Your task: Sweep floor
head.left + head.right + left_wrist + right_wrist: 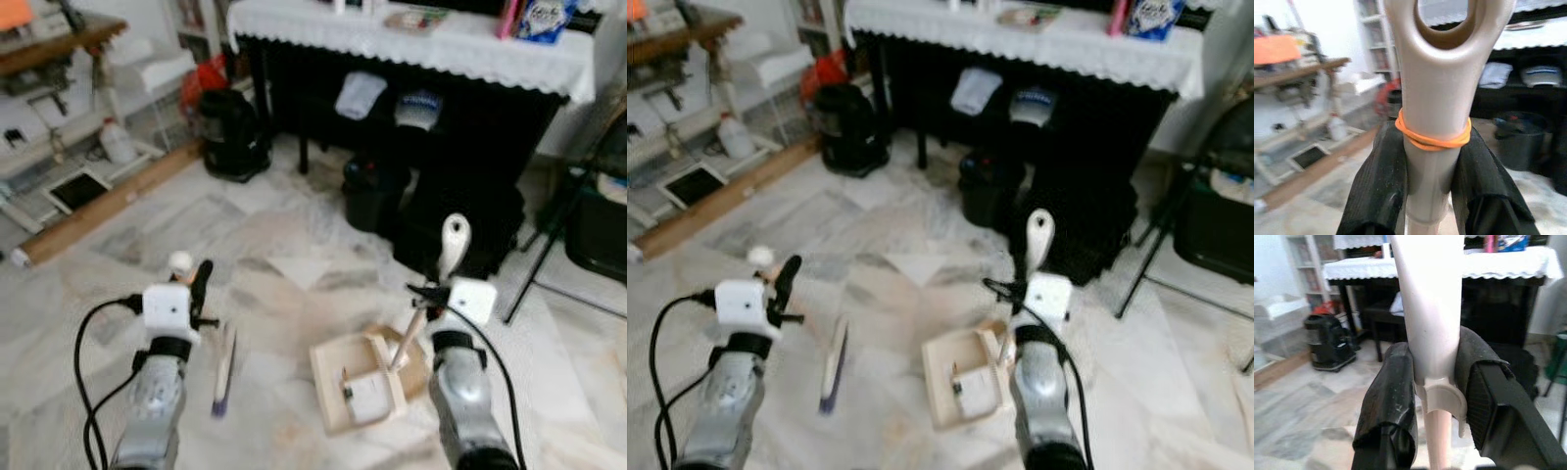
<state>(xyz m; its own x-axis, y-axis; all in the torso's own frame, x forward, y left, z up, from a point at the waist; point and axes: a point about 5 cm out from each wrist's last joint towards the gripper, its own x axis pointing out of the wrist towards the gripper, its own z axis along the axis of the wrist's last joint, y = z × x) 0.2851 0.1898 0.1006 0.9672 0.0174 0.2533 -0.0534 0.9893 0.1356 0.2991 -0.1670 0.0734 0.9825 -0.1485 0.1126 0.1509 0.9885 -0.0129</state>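
**Status: Both End Effectors Loaded, Tools at Floor Level**

1. Check the left end effector [1430, 191]. Its two black fingers [1382, 186] are clamped on the beige broom handle [1437, 103], just below an orange rubber band [1432, 139] wound around the handle. The handle's top has a hanging hole.

2. Locate the broom head [223, 372] in the head views. It sits on the floor [265, 235] just inboard of the left arm, a narrow pale strip with a purple lower end. The picture is blurred here, so you cannot tell whether the bristles touch the tiles.

3. Check the right end effector [1437, 401]. Its fingers [1391, 396] are closed on the white dustpan handle [1430, 303], at the point where the wide upper grip meets a collar and a thinner shaft.

4. Locate the dustpan [358, 380]. The square beige pan rests on the marble floor just left of the right arm, with a small white item inside. The handle rises tilted from the pan to the right end effector.

5. Note the surroundings ahead: a dark desk [421, 44] with a white lace cloth, a black vacuum unit [230, 132] at its left leg, and a long cardboard tube [108, 201] lying on the floor at far left.
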